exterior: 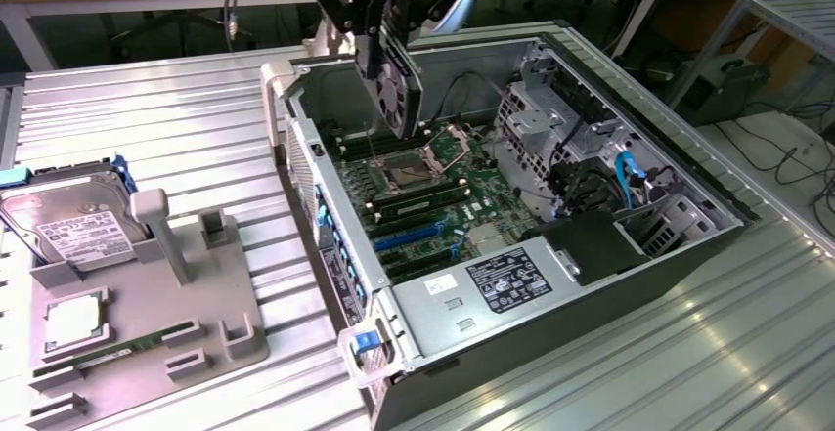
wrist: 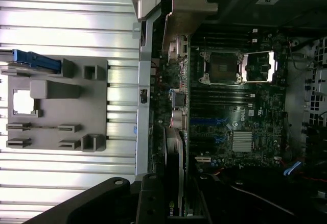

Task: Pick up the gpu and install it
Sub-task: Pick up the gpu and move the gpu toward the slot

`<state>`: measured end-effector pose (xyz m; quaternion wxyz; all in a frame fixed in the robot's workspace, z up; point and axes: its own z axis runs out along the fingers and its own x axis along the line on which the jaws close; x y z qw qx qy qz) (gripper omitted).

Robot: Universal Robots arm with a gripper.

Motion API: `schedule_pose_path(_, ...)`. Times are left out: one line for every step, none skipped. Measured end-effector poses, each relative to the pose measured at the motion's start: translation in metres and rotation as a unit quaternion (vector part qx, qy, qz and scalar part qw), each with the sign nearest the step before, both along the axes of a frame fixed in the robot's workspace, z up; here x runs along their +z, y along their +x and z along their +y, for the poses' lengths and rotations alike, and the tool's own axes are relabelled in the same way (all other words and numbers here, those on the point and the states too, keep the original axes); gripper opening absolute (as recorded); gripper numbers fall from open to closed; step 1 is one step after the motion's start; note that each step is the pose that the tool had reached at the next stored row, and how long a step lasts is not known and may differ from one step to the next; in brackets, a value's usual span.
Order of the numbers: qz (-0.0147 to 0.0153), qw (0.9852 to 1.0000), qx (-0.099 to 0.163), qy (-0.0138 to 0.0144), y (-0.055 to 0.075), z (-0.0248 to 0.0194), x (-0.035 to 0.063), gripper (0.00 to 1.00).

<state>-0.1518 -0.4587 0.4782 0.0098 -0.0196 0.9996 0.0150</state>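
1. The gpu (exterior: 395, 84) hangs upright over the open case (exterior: 627, 304), above the far part of the board (exterior: 431, 192) and clear of it. It is not seated. Its fan (exterior: 389, 94) faces the exterior view's left. The on-edge pose is judged to suit a vertical entry, with the lower edge turned toward the board.
2. The gripper (exterior: 378, 45) pinches the gpu, its fingers pressed against the card's two flat faces high on the card. This grip leaves the lower edge free. In the wrist view the card runs edge-on out from the gripper.
3. The blue slots (exterior: 407, 236) lie empty on the board, nearer the camera than the card in the exterior view and apart from it. The open socket (exterior: 405, 172) lies between the slots and the card.
4. The case lies on its side with the panel off, so the board faces upward and can be reached from above.
5. The grey tray (exterior: 196, 333) stands beside the case on the exterior view's left. It holds a drive (exterior: 72, 226) on edge, a chip (exterior: 72, 322) in a square recess and a memory stick (exterior: 124, 353) in a groove. Each part is kept in a fixed pose, presumably for repeatable pick-up.
6. The ribbed metal table (exterior: 170, 128) carries both tray and case.
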Motion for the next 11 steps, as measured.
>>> schedule_pose_path(0.0,1.0,0.0,0.0001,0.0004,0.0,0.0,0.27)
schedule_pose_path(0.0,1.0,0.0,0.0,0.0007,0.0,0.0,0.27)
schedule_pose_path(0.0,1.0,0.0,0.0,0.0012,0.0,0.0,0.27)
schedule_pose_path(0.0,1.0,0.0,0.0,0.0017,0.0,0.0,0.27)
schedule_pose_path(0.0,1.0,0.0,0.0,0.0025,0.0,0.0,0.27)
schedule_pose_path(0.0,1.0,0.0,0.0,0.0031,0.0,0.0,0.27)
schedule_pose_path(0.0,1.0,0.0,0.0,0.0037,0.0,0.0,0.27)
schedule_pose_path(0.0,1.0,0.0,0.0,0.0044,0.0,0.0,0.27)
schedule_pose_path(0.0,1.0,0.0,0.0,0.0051,0.0,0.0,0.27)
schedule_pose_path(0.0,1.0,0.0,0.0,0.006,0.0,0.0,0.27)
schedule_pose_path(0.0,1.0,0.0,0.0,0.0067,0.0,0.0,0.27)
